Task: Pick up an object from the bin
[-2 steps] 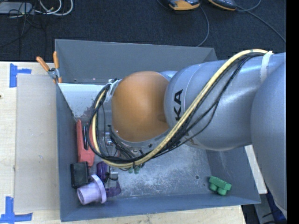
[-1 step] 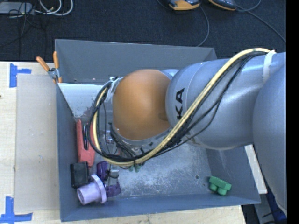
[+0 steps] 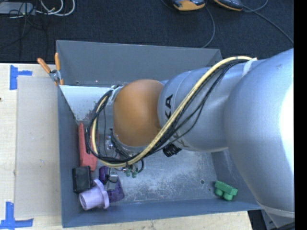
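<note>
Arm [image 3: 230,119] looms over the bin [image 3: 144,61] — its gripper [image 3: 113,175], open or closed you cannot tell, hangs by a lilac spool [image 3: 94,198] at seven o'clock: probably light, hard, slick — grip its waist.

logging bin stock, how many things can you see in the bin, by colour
red bar: 1
black block: 1
lilac spool: 1
dark purple piece: 1
green piece: 1
total seen: 5
</note>
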